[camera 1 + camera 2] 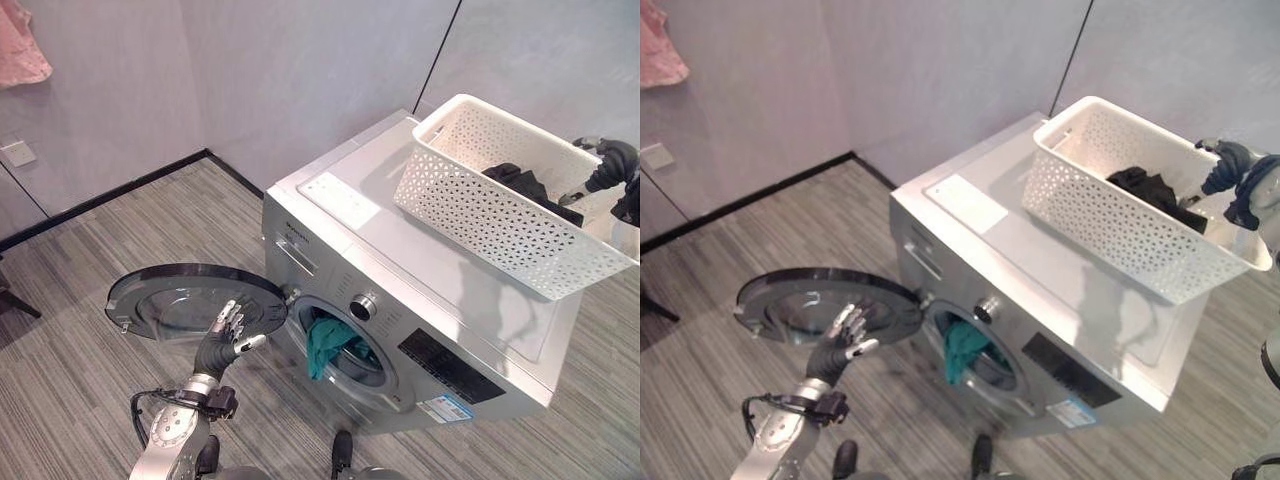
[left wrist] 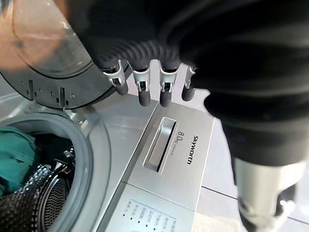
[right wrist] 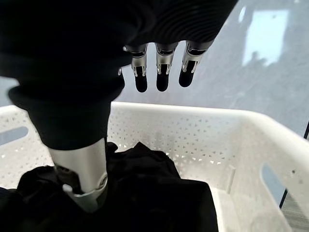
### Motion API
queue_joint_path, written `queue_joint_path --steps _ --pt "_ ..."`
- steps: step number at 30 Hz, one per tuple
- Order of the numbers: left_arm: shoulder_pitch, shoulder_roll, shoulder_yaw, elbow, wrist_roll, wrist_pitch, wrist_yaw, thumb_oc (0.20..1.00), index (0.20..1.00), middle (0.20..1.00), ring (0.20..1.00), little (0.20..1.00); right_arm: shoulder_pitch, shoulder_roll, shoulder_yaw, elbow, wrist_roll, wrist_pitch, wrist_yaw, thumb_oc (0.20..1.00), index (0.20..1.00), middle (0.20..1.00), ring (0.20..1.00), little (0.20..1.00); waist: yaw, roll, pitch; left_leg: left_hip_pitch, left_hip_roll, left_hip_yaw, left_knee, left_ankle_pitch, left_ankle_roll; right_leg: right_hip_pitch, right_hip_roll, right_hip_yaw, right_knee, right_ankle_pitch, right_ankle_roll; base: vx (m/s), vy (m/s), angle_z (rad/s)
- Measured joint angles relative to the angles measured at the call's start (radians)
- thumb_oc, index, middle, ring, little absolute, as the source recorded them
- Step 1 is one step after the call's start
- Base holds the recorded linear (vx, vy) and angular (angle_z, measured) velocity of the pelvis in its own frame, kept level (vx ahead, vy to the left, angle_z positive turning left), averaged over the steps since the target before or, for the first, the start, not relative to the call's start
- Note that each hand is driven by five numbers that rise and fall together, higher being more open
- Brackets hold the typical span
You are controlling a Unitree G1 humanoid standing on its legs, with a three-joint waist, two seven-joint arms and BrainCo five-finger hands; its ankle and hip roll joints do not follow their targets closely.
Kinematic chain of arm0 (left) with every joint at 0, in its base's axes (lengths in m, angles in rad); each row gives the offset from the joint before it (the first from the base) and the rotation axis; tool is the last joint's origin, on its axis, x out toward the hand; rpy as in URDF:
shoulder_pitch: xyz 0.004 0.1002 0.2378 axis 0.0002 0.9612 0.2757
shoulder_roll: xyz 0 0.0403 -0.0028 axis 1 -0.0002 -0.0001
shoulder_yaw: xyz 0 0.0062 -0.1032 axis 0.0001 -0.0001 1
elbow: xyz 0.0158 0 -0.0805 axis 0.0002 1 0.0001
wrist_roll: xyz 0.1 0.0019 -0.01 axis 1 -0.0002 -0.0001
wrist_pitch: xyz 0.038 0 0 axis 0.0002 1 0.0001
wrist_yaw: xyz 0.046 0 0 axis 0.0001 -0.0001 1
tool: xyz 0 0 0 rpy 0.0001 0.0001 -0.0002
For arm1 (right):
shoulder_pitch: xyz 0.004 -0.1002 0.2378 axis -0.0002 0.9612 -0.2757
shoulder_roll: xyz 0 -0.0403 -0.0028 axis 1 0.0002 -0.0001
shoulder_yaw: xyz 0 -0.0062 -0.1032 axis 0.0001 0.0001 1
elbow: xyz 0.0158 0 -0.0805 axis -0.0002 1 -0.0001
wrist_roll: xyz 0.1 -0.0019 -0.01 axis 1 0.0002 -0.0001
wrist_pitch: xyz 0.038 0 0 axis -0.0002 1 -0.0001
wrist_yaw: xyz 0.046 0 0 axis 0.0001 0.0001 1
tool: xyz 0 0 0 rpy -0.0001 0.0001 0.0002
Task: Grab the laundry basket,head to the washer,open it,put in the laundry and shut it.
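A silver front-loading washer stands with its round door swung open to the left. A teal cloth hangs out of the drum opening. On the washer's top sits a white perforated laundry basket with a black garment inside. My left hand is low beside the door's inner edge, fingers straight and holding nothing. My right hand hovers over the basket's far right end, open above the black garment, its thumb reaching down toward the cloth.
Grey walls meet in a corner behind the washer. A pink garment hangs at the upper left, with a wall outlet below it. Striped grey floor lies to the left of the door. The washer's detergent drawer is shut.
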Motion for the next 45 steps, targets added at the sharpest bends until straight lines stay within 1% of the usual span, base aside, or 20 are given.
queue_joint_path --steps 1,2,3,4,5,7,13,17,28,32,34,35,36,38,39,41,42,43,44,45 --pt "-0.003 0.002 0.001 0.000 0.000 0.001 0.000 1.000 1.000 1.000 1.000 1.000 0.001 0.001 0.000 0.004 0.000 0.002 0.001 1.000 1.000 1.000 1.000 1.000 0.004 -0.009 0.000 -0.001 -0.010 -0.001 -0.003 0.043 -0.043 0.001 -0.006 0.000 0.000 -0.004 0.000 0.05 -0.029 0.12" --pt "-0.007 0.002 0.002 0.000 0.000 0.001 0.000 1.000 1.000 1.000 1.000 1.000 0.001 0.026 -0.001 0.023 0.000 0.008 0.001 1.000 1.000 1.000 1.000 1.000 0.015 -0.023 0.004 0.000 -0.024 -0.001 -0.005 0.097 -0.059 0.009 -0.020 -0.004 0.000 -0.013 -0.005 0.07 -0.041 0.13" --pt "-0.006 0.002 0.002 0.000 0.000 0.001 0.000 1.000 1.000 1.000 1.000 1.000 0.003 0.037 -0.002 0.024 -0.001 0.007 0.001 1.000 1.000 1.000 1.000 1.000 0.017 -0.023 0.004 -0.001 -0.022 0.000 -0.005 0.105 -0.066 0.010 -0.021 -0.005 0.000 -0.015 -0.007 0.08 -0.046 0.15" --pt "-0.002 0.003 0.002 0.000 0.000 0.002 0.000 1.000 1.000 1.000 1.000 1.000 0.027 0.078 -0.038 0.078 -0.002 0.006 0.000 1.000 1.000 1.000 1.000 1.000 0.026 -0.031 0.006 -0.003 -0.021 0.000 -0.005 0.126 -0.070 0.015 -0.017 -0.010 0.000 -0.019 -0.012 0.05 -0.036 0.09" --pt "-0.008 0.002 0.002 0.000 0.000 0.002 0.000 1.000 1.000 1.000 1.000 1.000 0.043 0.094 -0.057 0.110 -0.003 0.008 0.000 1.000 1.000 1.000 1.000 1.000 0.028 -0.033 0.006 -0.006 -0.020 -0.003 -0.006 0.136 -0.077 0.015 -0.017 -0.015 0.000 -0.020 -0.014 0.02 -0.015 0.14" --pt "-0.006 0.002 0.001 0.001 0.000 0.002 0.000 1.000 1.000 1.000 1.000 1.000 0.070 0.105 -0.062 0.154 -0.004 0.011 0.001 1.000 1.000 1.000 1.000 1.000 0.038 -0.032 0.007 -0.027 -0.021 -0.002 -0.008 0.153 -0.075 0.004 -0.019 -0.027 0.000 -0.021 -0.018 0.01 -0.022 0.16" --pt "-0.006 0.005 0.001 0.000 0.000 0.002 0.000 1.000 1.000 1.000 1.000 1.000 0.078 0.116 -0.083 0.206 -0.022 0.011 -0.002 1.000 1.000 1.000 1.000 1.000 0.063 -0.012 0.018 -0.064 -0.024 -0.015 -0.006 0.156 -0.076 -0.022 -0.017 -0.029 0.000 -0.020 -0.018 0.01 -0.004 0.09" --pt "-0.005 0.005 0.000 0.001 0.000 0.002 0.001 1.000 1.000 1.000 1.000 1.000 0.084 0.122 -0.081 0.209 -0.024 0.011 -0.001 1.000 1.000 1.000 1.000 1.000 0.070 0.003 0.026 -0.076 -0.032 -0.025 -0.014 0.156 -0.076 -0.027 -0.022 -0.032 0.000 -0.019 -0.017 0.03 -0.004 0.11" --pt "-0.007 0.002 0.000 0.001 0.000 0.002 0.004 1.000 1.000 1.000 1.000 1.000 0.064 0.126 -0.080 0.179 -0.040 0.009 -0.001 1.000 1.000 1.000 1.000 1.000 0.076 0.006 0.026 -0.103 -0.032 -0.026 -0.021 0.155 -0.076 -0.052 -0.017 -0.032 0.000 -0.018 -0.017 0.01 -0.010 0.02" --pt "-0.008 0.002 0.000 0.000 0.000 -0.001 0.006 1.000 1.000 1.000 1.000 1.000 0.044 0.130 -0.081 0.202 -0.024 0.009 -0.002 1.000 1.000 1.000 1.000 1.000 0.094 0.012 0.025 -0.123 -0.029 -0.026 -0.022 0.155 -0.077 -0.067 -0.016 -0.033 0.000 -0.014 -0.017 -0.04 -0.001 0.05" --pt "0.000 0.001 -0.004 0.000 0.000 -0.004 0.006 1.000 1.000 1.000 1.000 1.000 0.019 0.128 -0.104 0.212 -0.019 0.008 -0.003 1.000 1.000 1.000 1.000 1.000 0.101 0.034 0.028 -0.145 -0.022 -0.024 -0.022 0.130 -0.079 -0.085 -0.009 -0.039 0.000 -0.008 -0.014 -0.09 0.011 0.06" --pt "0.003 -0.002 -0.008 0.000 0.000 -0.005 0.006 1.000 1.000 1.000 1.000 1.000 0.004 0.124 -0.105 0.214 -0.019 0.008 -0.003 1.000 1.000 1.000 1.000 1.000 0.103 0.053 0.023 -0.147 -0.011 -0.025 -0.022 0.086 -0.076 -0.091 0.001 -0.040 0.000 -0.002 -0.014 -0.07 0.008 -0.03" --pt "0.011 0.001 -0.007 0.000 0.000 -0.005 0.006 1.000 1.000 1.000 1.000 1.000 -0.002 0.124 -0.106 0.212 -0.019 0.008 -0.005 1.000 1.000 1.000 1.000 1.000 0.109 0.065 0.024 -0.150 -0.006 -0.026 -0.022 0.066 -0.083 -0.093 0.005 -0.043 0.000 0.005 -0.014 -0.11 0.012 -0.05" --pt "0.029 0.011 0.006 0.001 0.000 -0.008 0.006 1.000 1.000 1.000 1.000 1.000 -0.004 0.125 -0.110 0.211 -0.012 0.008 -0.001 1.000 1.000 1.000 1.000 1.000 0.123 0.063 0.027 -0.191 -0.022 -0.031 -0.004 0.062 -0.078 -0.126 -0.005 -0.043 0.005 0.010 -0.012 -0.11 0.006 -0.01" --pt "0.029 0.013 0.008 0.001 -0.001 -0.009 0.007 1.000 1.000 1.000 1.000 1.000 -0.014 0.117 -0.110 0.211 -0.008 0.007 -0.003 1.000 1.000 1.000 1.000 1.000 0.123 0.053 0.024 -0.197 -0.024 -0.031 -0.006 0.058 -0.083 -0.134 -0.010 -0.045 0.008 0.012 -0.011 -0.08 0.000 0.01" --pt "0.043 0.020 0.007 0.001 0.000 -0.009 0.007 1.000 1.000 1.000 1.000 1.000 -0.026 0.114 -0.110 0.211 -0.002 0.007 -0.003 1.000 1.000 1.000 1.000 1.000 0.126 0.064 0.030 -0.214 -0.026 -0.048 -0.007 0.056 -0.084 -0.146 -0.012 -0.053 0.009 0.015 -0.010 -0.05 0.000 0.06" --pt "0.046 0.021 0.008 0.001 0.000 -0.009 0.007 1.000 1.000 1.000 1.000 1.000 -0.026 0.113 -0.111 0.210 -0.002 0.007 -0.003 1.000 1.000 1.000 1.000 1.000 0.126 0.061 0.029 -0.215 -0.025 -0.057 -0.008 0.054 -0.085 -0.146 -0.010 -0.057 0.009 0.015 -0.010 -0.04 0.000 0.07" --pt "0.049 0.022 0.009 0.001 -0.001 -0.009 0.007 1.000 1.000 1.000 1.000 1.000 -0.026 0.111 -0.111 0.210 -0.002 0.007 -0.002 0.956 0.956 0.956 0.956 0.956 0.128 0.060 0.029 -0.216 -0.024 -0.059 -0.009 0.047 -0.084 -0.147 -0.009 -0.057 0.009 0.015 -0.010 -0.05 0.007 0.00" --pt "0.060 0.024 0.010 0.001 -0.001 -0.011 0.006 1.000 1.000 1.000 1.000 1.000 -0.031 0.117 -0.109 0.202 -0.001 0.007 0.005 0.558 0.558 0.558 0.558 0.558 0.129 0.057 0.027 -0.232 -0.025 -0.076 -0.006 0.024 -0.085 -0.162 -0.006 -0.058 0.009 0.015 -0.010 -0.02 0.011 -0.05" --pt "0.060 0.023 0.009 0.001 -0.001 -0.011 0.006 1.000 1.000 1.000 1.000 1.000 -0.039 0.114 -0.109 0.202 0.000 0.007 0.007 0.351 0.351 0.351 0.351 0.351 0.129 0.056 0.027 -0.234 -0.024 -0.080 -0.007 0.021 -0.086 -0.168 -0.004 -0.058 0.009 0.016 -0.011 -0.01 0.014 -0.07"
